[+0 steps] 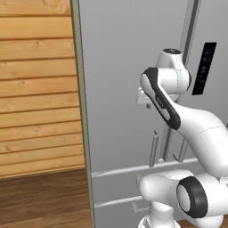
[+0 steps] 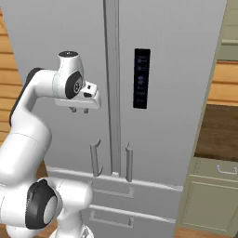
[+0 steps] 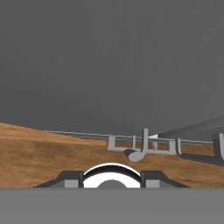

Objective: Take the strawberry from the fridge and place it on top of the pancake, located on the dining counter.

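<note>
Fridge [image 2: 176, 93] matt smooth grey w/ glossy black display panel [image 2: 142, 78]; wall [image 1: 38, 89] & floor [image 1: 44, 200] wood planks.

I see a light grey fridge [image 2: 167, 93] with a black panel [image 2: 142, 78] on it. Beside the fridge, the wall [image 1: 38, 89] has brown wooden stripes.

My arm is bent up at the elbow, wrist level, and my gripper [image 2: 79, 110] hangs pointing downward just before the fridge [image 2: 176, 69] door, fingers slightly apart, holding nothing.
</note>
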